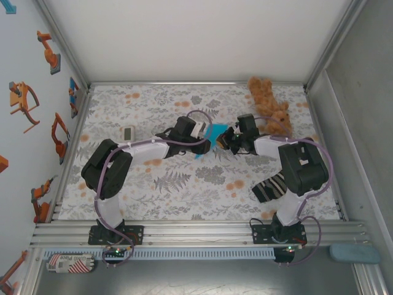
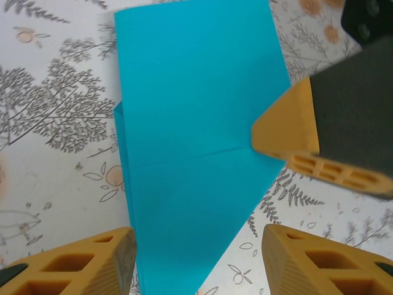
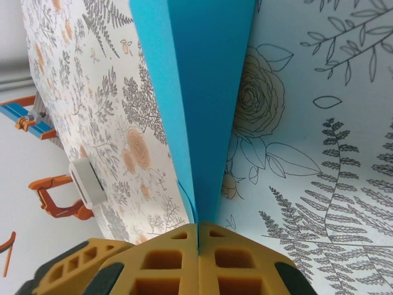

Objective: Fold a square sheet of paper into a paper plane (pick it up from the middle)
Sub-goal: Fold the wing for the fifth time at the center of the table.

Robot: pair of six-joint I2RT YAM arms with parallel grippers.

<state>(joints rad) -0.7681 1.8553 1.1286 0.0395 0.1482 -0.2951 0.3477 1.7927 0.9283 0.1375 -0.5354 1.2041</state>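
Your right gripper is clamped tight, its yellow-orange pads pressed flat together on the edge of the bright cyan-blue sheet of paper, which is folded into layers and rises straight away from the fingertips in the right wrist view. Over on the left wrist camera, you see that same paper spread wide, a straight-edged folded shape narrowing toward the bottom, with a faint crease running across its middle. One pad of your right gripper bites its right edge there. Your left gripper is released, its fingers well apart, with the narrow end of the paper lying between them; whether either pad touches it, I cannot tell. From above, both arms meet at the middle of the floral-printed table cover, the paper sitting right between the two tool heads. A brown plush teddy bear lies at the far right, just beyond your right arm. A dark striped cloth rests near that arm's base, and a small white boxy device sits off to the left.
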